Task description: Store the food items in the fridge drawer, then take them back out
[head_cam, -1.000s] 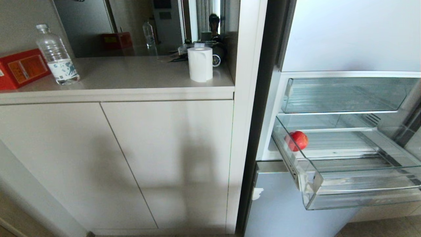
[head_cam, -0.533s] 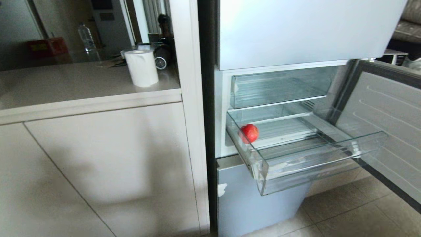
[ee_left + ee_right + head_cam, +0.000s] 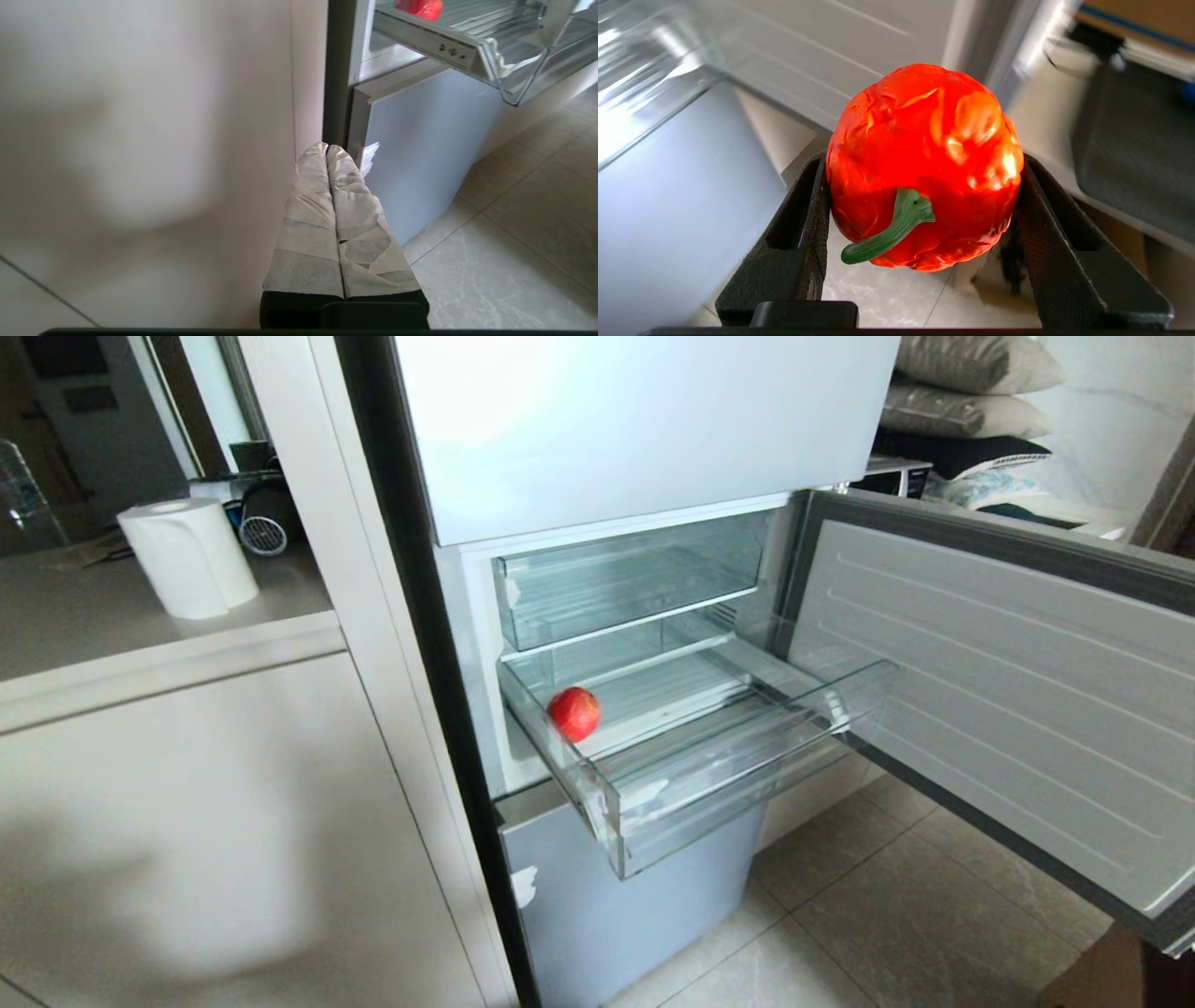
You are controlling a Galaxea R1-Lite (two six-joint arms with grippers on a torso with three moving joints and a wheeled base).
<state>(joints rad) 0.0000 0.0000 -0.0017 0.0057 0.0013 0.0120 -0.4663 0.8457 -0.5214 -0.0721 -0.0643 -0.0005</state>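
A small round red fruit (image 3: 573,713) lies at the left end of the clear fridge drawer (image 3: 728,775), which stands pulled out of the fridge. The left wrist view catches the same fruit (image 3: 418,7) and the drawer (image 3: 509,70) from the side. My left gripper (image 3: 327,148) is shut and empty, its taped fingers pressed together, low beside the cabinet and the fridge's lower panel. My right gripper (image 3: 924,158) is shut on a red bell pepper (image 3: 924,121) with a green stem, held above the floor near the fridge. Neither arm shows in the head view.
The fridge door (image 3: 1008,691) hangs open on the right over the tiled floor (image 3: 887,915). A clear flat-fronted bin (image 3: 625,583) sits above the drawer, with a silver-blue panel (image 3: 616,905) below it. On the left, a paper roll (image 3: 191,555) stands on the counter (image 3: 93,625).
The whole head view has swung right, so the camera moved: the counter slid off to the left and the fridge now fills the middle. The fruit stays in the drawer.
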